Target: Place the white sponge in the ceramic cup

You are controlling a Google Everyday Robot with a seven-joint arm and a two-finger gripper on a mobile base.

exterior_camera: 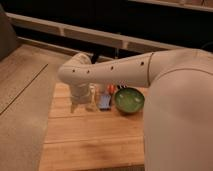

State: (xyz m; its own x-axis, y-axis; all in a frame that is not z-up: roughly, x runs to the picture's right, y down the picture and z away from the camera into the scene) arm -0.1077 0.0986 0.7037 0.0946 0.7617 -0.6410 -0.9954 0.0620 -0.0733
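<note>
Arm point(120, 72) reaches over table point(90, 142) from right. 1 bowl point(129, 100) far right. Gripper point(77, 104) hangs far left; partly open. Cup point(93, 98), probably, just right of it. Sponge point(104, 102) flat between cup and bowl. Centre over sponge, descend straight.

White pincer point(76, 105) over tan table point(90, 136); blue sponge point(104, 102); green bowl point(129, 101).
</note>
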